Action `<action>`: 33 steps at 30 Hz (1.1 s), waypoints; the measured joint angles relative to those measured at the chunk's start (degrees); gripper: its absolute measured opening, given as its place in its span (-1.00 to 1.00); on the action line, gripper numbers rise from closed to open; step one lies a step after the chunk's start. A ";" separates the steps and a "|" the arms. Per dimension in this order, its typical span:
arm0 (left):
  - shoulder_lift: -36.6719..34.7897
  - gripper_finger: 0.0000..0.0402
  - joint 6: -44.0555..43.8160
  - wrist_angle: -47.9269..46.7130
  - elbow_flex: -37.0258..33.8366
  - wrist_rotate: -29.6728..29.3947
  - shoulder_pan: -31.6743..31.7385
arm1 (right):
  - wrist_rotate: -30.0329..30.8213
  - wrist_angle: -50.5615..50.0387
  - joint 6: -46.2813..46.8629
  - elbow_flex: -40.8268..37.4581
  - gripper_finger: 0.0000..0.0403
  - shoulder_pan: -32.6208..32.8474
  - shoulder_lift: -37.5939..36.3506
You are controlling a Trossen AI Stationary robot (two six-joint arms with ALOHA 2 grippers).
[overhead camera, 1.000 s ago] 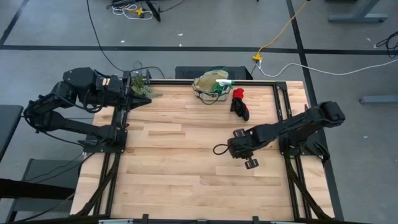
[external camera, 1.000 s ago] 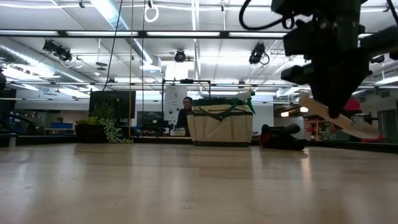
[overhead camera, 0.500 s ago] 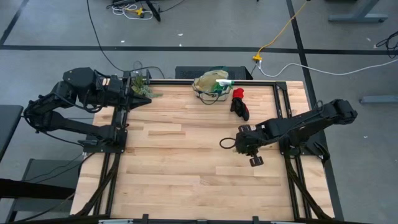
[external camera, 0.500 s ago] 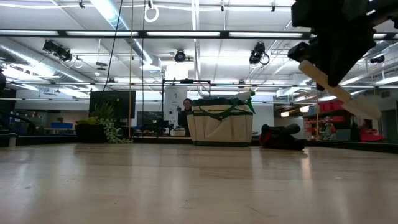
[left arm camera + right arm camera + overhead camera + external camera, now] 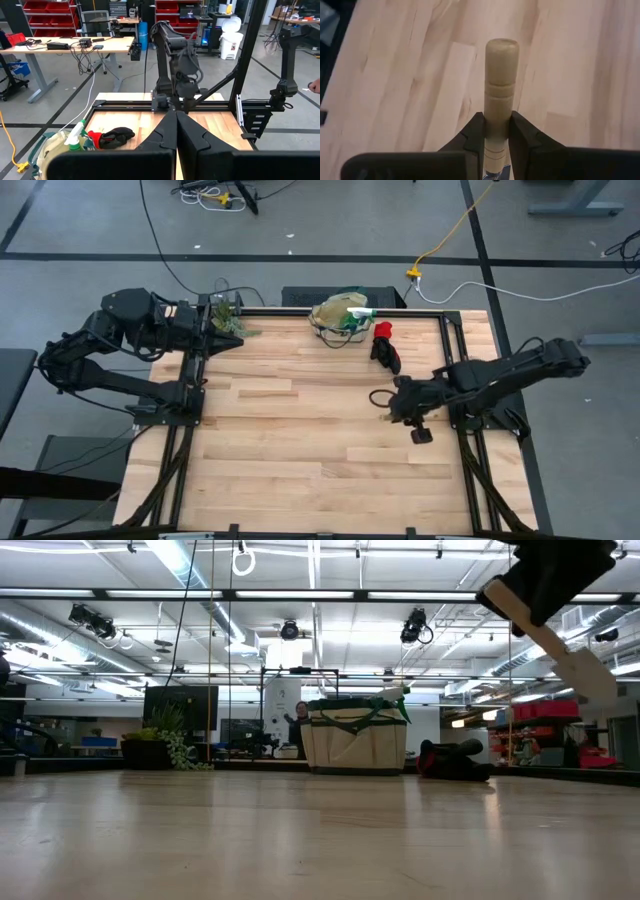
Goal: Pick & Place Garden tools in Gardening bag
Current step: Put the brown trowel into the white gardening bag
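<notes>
Fingers point(image 5: 521, 135) of the right gripper point(image 5: 497, 131) pinch the pale, rounded wooden handle of a hand tool point(image 5: 500, 75), whose flat silvery end shows in the low view, so it looks like the trowel point(image 5: 560, 645). Over the last second the right arm has carried this tool upward: in the low view the tool has risen toward the top of the frame. The lift therefore appears done, and the carry to the small beige fabric gardening bag with dark green trim point(image 5: 338, 314) at the far edge seems to be the step in hand. The bag already holds a green translucent plastic item point(image 5: 356, 312), and the red-and-black glove point(image 5: 384, 346) lies just beside it on the light wooden table point(image 5: 280, 440). The left gripper point(image 5: 176, 132), fingertips together, waits at the far left corner near a leafy green plant point(image 5: 226, 320).
</notes>
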 joint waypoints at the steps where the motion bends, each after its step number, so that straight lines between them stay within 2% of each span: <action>1: -0.01 -0.99 -0.01 0.01 0.00 0.00 -0.01 | 0.42 0.25 0.39 0.00 -0.74 0.00 -0.65; 9: -0.02 -0.99 -0.01 0.90 0.00 0.00 0.00 | 0.50 5.88 3.39 0.00 -0.74 0.00 -4.89; 21: -0.02 -0.99 -0.01 1.09 0.00 0.00 -0.02 | 0.56 24.23 8.31 0.00 -0.74 -0.23 -8.26; 33: 0.00 -0.99 -1.04 3.14 0.00 -0.02 0.00 | 1.59 34.86 9.56 -0.02 -0.74 -5.91 -9.30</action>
